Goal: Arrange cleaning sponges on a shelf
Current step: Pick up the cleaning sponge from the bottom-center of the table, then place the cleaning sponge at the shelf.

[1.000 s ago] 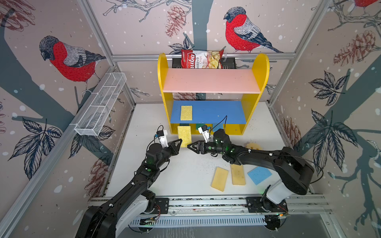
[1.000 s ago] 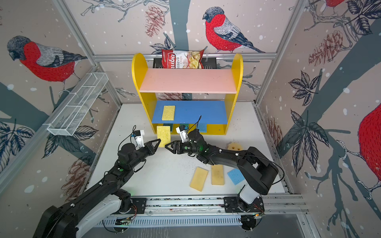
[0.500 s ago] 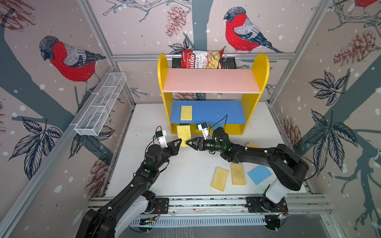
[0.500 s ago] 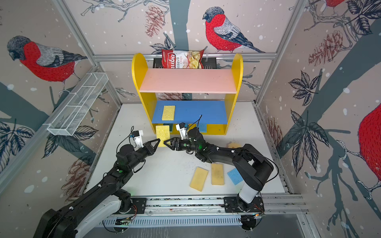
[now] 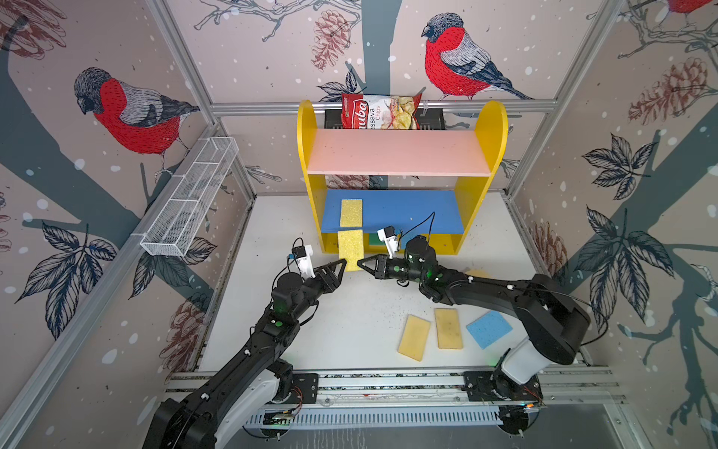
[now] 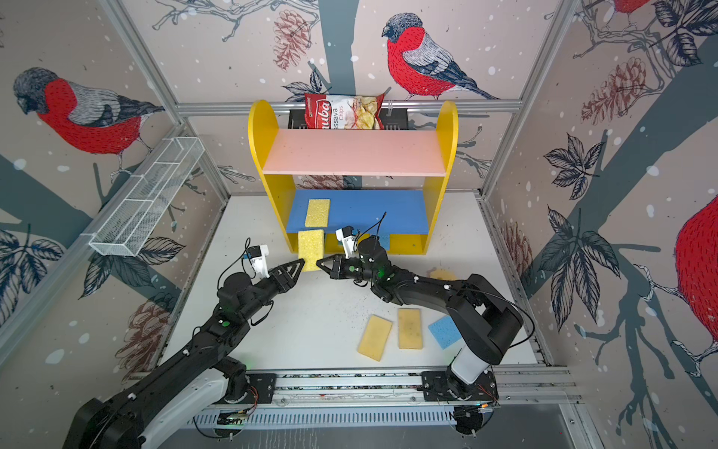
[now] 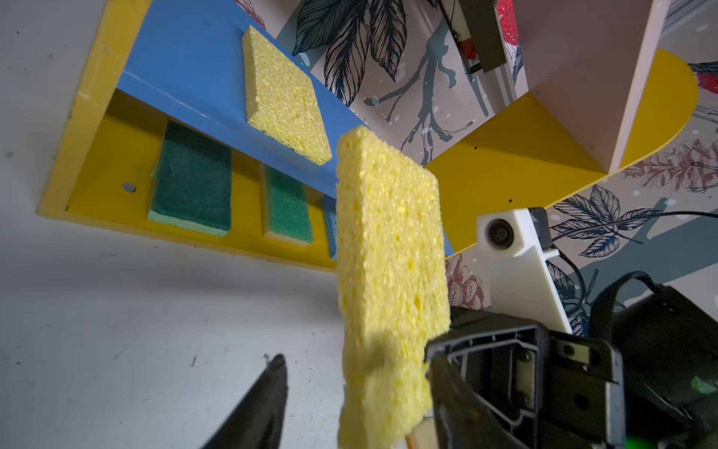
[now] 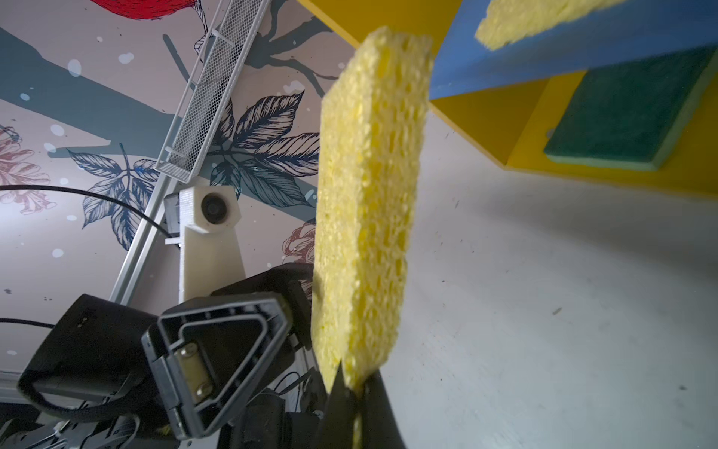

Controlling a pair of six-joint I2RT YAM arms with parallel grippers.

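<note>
Far left, a wall (image 5: 58, 233) papered with bullfinches, leaves and pine cones, a white wire-mesh basket (image 5: 186, 206) fixed along its metal frame; beneath it the white worktop (image 5: 349, 330), speckled with dark crumbs; in comes the left end effector (image 5: 342, 267), jaws wide, one finger (image 7: 256, 404) in the left wrist view standing clear of the foam; just beside it the bright yellow sponge (image 5: 351, 248), up off the worktop, its far end reaching the front left of the shelf (image 5: 487, 155); the right end effector (image 5: 360, 262) is pinched tight on that sponge's near end, as the right wrist view shows; the shelf itself stands centre, against the back wall; a second yellow sponge (image 5: 351, 212) lies flat at the left of the blue middle board; on the yellow base, in the left wrist view, a dark green sponge (image 7: 190, 182) sits beside a lighter green sponge (image 7: 289, 210); a red chips bag (image 5: 379, 112) stands behind the pink top board; further right, near the front rail (image 5: 388, 383), a tan sponge (image 5: 414, 337), a second tan sponge (image 5: 448, 328) and a light blue sponge (image 5: 488, 329) lie flat in a row, close together but apart; more papered wall at the right.
</note>
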